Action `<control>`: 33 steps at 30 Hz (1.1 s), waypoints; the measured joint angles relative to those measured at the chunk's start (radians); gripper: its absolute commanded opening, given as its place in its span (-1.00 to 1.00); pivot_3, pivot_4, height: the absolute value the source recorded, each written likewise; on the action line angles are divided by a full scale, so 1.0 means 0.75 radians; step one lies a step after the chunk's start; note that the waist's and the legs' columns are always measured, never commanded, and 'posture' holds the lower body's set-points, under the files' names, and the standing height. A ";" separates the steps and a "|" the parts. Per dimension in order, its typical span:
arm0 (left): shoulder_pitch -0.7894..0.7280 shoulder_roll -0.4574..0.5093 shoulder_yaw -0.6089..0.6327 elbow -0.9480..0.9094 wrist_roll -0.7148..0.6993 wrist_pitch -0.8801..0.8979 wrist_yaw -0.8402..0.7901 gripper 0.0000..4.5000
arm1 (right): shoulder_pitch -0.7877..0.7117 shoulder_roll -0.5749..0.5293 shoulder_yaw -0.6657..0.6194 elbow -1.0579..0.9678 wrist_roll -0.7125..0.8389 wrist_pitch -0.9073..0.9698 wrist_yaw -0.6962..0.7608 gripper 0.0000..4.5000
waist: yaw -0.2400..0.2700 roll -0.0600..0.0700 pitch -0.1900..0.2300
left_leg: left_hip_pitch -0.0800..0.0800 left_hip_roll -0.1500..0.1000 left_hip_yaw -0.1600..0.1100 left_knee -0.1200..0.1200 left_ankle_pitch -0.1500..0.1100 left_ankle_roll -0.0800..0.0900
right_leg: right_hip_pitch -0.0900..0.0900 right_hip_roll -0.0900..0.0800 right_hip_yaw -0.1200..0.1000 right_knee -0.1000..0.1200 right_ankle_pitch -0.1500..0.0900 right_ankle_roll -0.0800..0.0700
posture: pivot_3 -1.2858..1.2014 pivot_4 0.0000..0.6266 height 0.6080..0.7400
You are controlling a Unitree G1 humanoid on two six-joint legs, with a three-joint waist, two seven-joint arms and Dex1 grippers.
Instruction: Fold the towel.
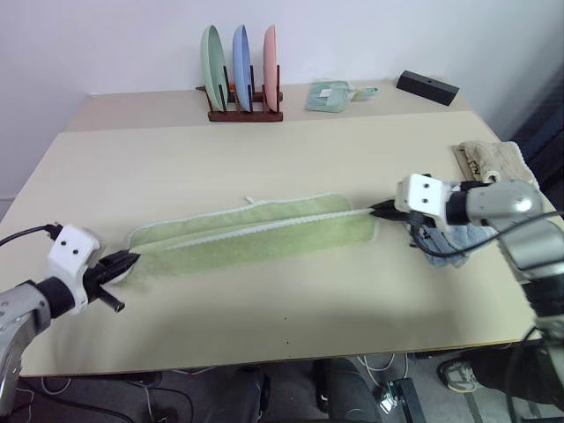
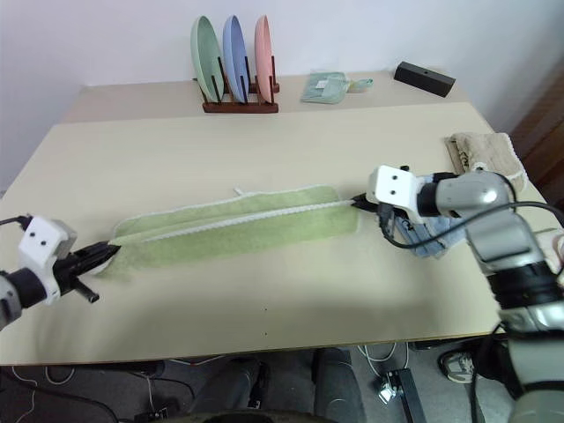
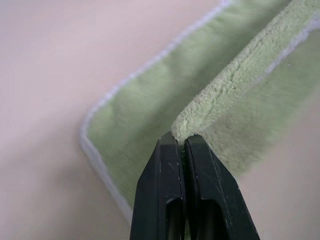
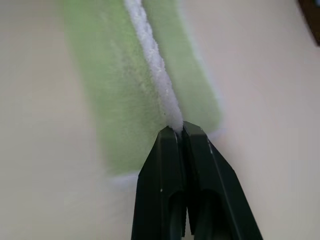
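The light green towel (image 1: pixel 251 236) with white edging lies stretched left to right across the middle of the table, folded lengthwise. My left gripper (image 1: pixel 123 262) is shut on the towel's left end; its fingers (image 3: pixel 170 175) pinch a fold of green terry. At the right end my right gripper (image 1: pixel 383 210) is shut on the white edge, fingers (image 4: pixel 172 160) clamped on the stitched edging. A small white loop (image 1: pixel 249 202) sticks out of the far edge.
A wooden rack (image 1: pixel 242 110) with three plates stands at the back. A small pale green dustpan (image 1: pixel 330 94) and a black box (image 1: pixel 427 86) lie at the back right. A beige towel (image 1: pixel 489 159) and a light blue towel (image 1: pixel 445 242) lie by the right edge.
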 measured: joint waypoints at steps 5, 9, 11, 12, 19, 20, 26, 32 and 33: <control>-0.131 0.026 -0.088 0.171 0.054 -0.031 0.003 -1.00 | -0.200 0.164 0.086 0.406 -0.146 -0.222 -0.074 -0.98 | -0.008 0.000 0.000 | -0.003 0.000 -0.001 -0.002 0.001 -0.001 | -0.004 0.000 0.000 0.000 0.000 0.000 | 0.03 -0.52 0.79; -0.165 0.027 -0.145 0.262 0.090 -0.033 -0.001 -1.00 | -0.310 0.261 0.106 0.662 -0.207 -0.342 -0.108 -0.98 | -0.025 0.000 0.000 | -0.004 0.000 -0.001 -0.002 0.001 -0.001 | -0.005 0.000 0.000 0.000 0.000 0.000 | 0.03 -0.52 0.79; -0.166 0.027 -0.171 0.275 0.101 -0.039 -0.006 -1.00 | -0.337 0.283 0.106 0.745 -0.227 -0.382 -0.120 -0.98 | -0.028 0.000 0.000 | -0.003 0.000 -0.001 -0.002 0.001 -0.001 | -0.005 0.000 0.000 0.000 0.000 0.000 | 0.03 -0.52 0.79; -0.166 0.027 -0.179 0.281 0.106 -0.040 -0.006 -1.00 | -0.347 0.296 0.106 0.779 -0.236 -0.400 -0.129 -0.98 | -0.029 0.000 0.000 | -0.003 0.000 -0.001 -0.002 0.001 -0.002 | -0.005 0.001 0.000 0.001 0.000 0.000 | 0.03 -0.52 0.79; -0.209 0.017 -0.169 0.347 0.113 -0.029 0.052 0.09 | -0.403 0.327 0.099 0.940 -0.308 -0.446 -0.212 0.05 | -0.031 0.000 0.000 | -0.003 0.000 -0.001 -0.002 0.001 -0.002 | -0.006 0.001 0.000 0.003 0.000 0.000 | 0.03 -0.52 0.79; -0.216 0.014 -0.167 0.359 0.118 -0.035 0.072 0.30 | -0.407 0.327 0.098 0.945 -0.314 -0.454 -0.234 0.28 | -0.031 0.000 0.000 | -0.003 0.000 -0.001 -0.002 0.001 -0.002 | -0.006 0.001 0.000 0.003 0.000 0.000 | 0.03 -0.52 0.79; -0.325 -0.087 -0.087 0.428 0.140 -0.079 0.280 0.99 | -0.416 0.318 0.092 0.958 -0.359 -0.494 -0.366 0.99 | -0.031 0.000 0.000 | -0.003 0.000 -0.001 -0.001 0.001 -0.002 | -0.006 0.001 0.000 0.003 0.000 0.000 | 0.03 -0.52 0.79; -0.449 -0.202 0.028 0.489 0.155 -0.076 0.581 0.99 | -0.351 0.273 0.038 0.828 -0.352 -0.478 -0.450 0.99 | -0.030 0.000 0.000 | -0.004 0.000 -0.001 -0.001 0.001 -0.003 | -0.006 0.000 0.000 0.003 0.001 0.000 | 0.03 -0.52 0.79; -0.445 -0.213 0.036 0.484 0.153 -0.073 0.597 0.99 | -0.311 0.246 0.011 0.765 -0.328 -0.442 -0.443 0.99 | -0.029 0.000 0.000 | -0.004 0.000 -0.001 -0.001 0.001 -0.003 | -0.006 0.000 0.000 0.003 0.001 0.000 | 0.03 -0.52 0.79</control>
